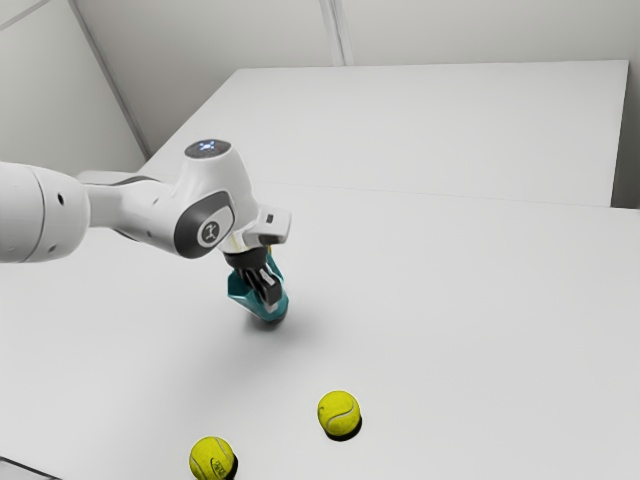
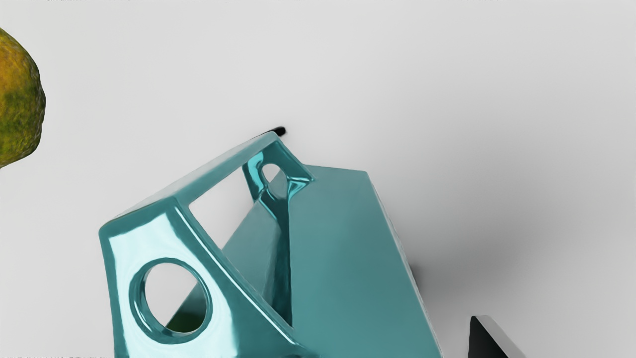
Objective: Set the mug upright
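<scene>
The teal mug point(image 1: 254, 307) is tilted near the centre-left of the exterior view, around the fingertips of the gripper point(image 1: 267, 296), whose fingers stand spread. Two tennis balls point(image 1: 339, 412) lie on the table point(image 1: 470, 290) at lower centre and lower left. A green-orange fruit point(image 2: 19, 102) shows at the wrist view's upper left.

Glossy faceted mug point(image 2: 348, 248): plain teal, pale reflections. Two round fuzzy tennis balls point(image 1: 339, 412) point(image 1: 212, 458): yellow, curved seam lines. Rounded bumpy object point(image 2: 17, 99): mottled orange-green. Jointed robot arm point(image 1: 150, 208): white, dark-grey patches. Flat tabletop point(image 1: 450, 300): plain pale grey.
</scene>
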Tool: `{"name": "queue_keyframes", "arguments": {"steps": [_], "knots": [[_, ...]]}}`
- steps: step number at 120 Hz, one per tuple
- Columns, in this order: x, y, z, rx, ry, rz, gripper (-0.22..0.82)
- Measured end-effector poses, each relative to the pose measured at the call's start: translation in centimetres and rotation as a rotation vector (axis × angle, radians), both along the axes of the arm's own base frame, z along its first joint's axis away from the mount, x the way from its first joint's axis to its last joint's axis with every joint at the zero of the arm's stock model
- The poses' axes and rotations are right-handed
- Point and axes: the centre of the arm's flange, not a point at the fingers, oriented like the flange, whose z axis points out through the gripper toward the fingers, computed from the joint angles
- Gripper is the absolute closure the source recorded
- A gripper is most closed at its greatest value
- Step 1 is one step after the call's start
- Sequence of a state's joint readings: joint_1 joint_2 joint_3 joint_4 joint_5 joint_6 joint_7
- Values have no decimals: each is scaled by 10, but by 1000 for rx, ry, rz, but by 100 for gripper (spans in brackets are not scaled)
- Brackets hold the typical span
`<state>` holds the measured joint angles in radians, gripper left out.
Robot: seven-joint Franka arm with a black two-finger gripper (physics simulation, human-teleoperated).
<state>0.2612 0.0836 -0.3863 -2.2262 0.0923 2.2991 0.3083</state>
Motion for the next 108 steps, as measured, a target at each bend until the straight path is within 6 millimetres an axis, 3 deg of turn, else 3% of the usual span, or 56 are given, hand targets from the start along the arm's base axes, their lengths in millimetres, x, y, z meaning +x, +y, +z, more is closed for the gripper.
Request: {"name": "queue_keyframes", "arguments": {"steps": [22,51,67,90,108], "knots": [[0,-5,18,7,-38,36,18],[1,-18,66,19,-115,57,6],[24,-25,131,8,-166,78,3],[43,-27,205,-12,-192,127,1],[43,-23,269,-7,-193,182,1]]}}
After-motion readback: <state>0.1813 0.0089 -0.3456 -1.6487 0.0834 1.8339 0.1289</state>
